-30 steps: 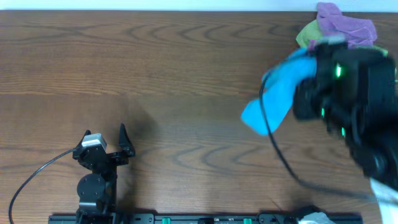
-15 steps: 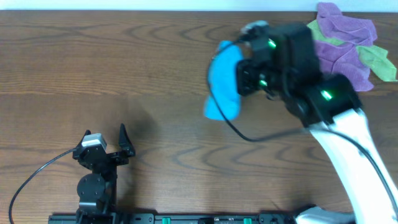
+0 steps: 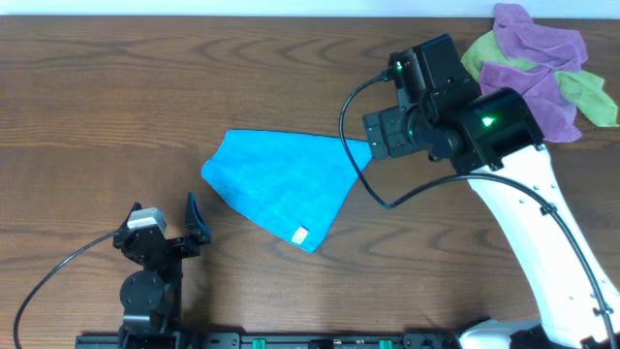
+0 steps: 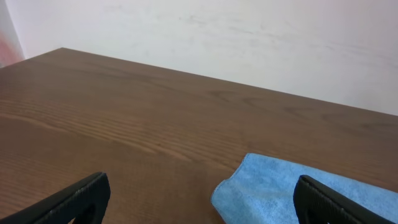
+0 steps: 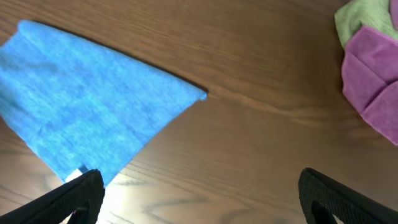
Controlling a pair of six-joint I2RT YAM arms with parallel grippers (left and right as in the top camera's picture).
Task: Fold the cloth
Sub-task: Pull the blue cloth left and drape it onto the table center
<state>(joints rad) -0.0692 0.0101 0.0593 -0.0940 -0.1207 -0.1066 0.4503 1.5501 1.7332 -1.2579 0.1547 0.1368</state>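
The sky-blue cloth (image 3: 281, 184) lies spread out in a rough triangle on the middle of the wooden table, its small white tag (image 3: 301, 234) at the near edge. My right gripper (image 3: 383, 136) hovers just past the cloth's right corner. In the right wrist view the right gripper (image 5: 200, 186) is open with only bare wood between its fingers, and the cloth (image 5: 87, 118) lies to the left. My left gripper (image 3: 162, 206) rests open near the front edge, just left of the cloth's near-left corner. The left wrist view shows the cloth (image 4: 298, 186) ahead of the left gripper (image 4: 200, 190).
A heap of purple cloths (image 3: 538, 58) and lime-green cloths (image 3: 581, 92) sits at the back right corner; the purple cloths (image 5: 373, 68) also show in the right wrist view. A black cable (image 3: 363, 184) from the right arm hangs over the cloth's right corner.
The right arm swung the bunched cloth from the back right to the table's middle and let go. The cloth now lies spread on the table. The left arm has not moved.
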